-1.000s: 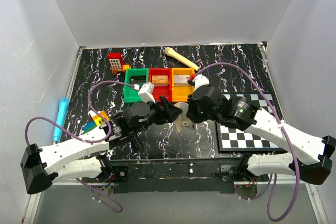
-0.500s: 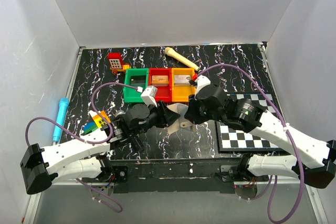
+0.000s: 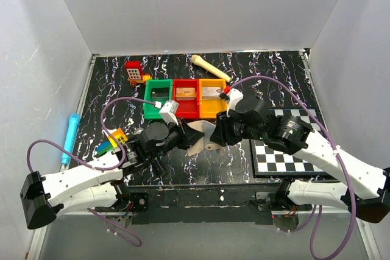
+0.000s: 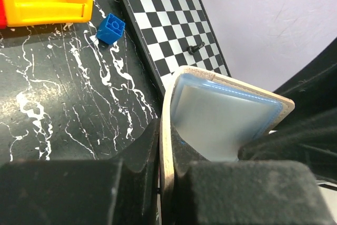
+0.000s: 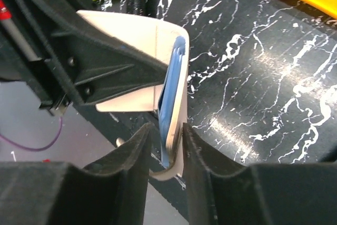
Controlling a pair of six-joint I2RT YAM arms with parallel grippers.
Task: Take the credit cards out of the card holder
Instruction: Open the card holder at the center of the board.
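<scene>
We see the card holder point(image 3: 202, 133) held up above the near part of the counter point(image 3: 262, 68), half open between the two arms, in front of the red bin point(image 3: 186, 111) and the yellow bin point(image 3: 210, 111). The left end effector point(image 3: 190, 137) is clenched on the tan rim of one flap. In the left wrist view its fingers point(image 4: 68, 193) pinch that edge, and the pale blue-grey lining faces the camera. The right end effector point(image 3: 214, 135) straddles the other flap, one finger on each side. We cannot tell whether it presses the flap. To the right, the chequered board point(image 3: 286, 147) lies flat, with a blue block point(image 4: 110, 27) just beside its edge.
</scene>
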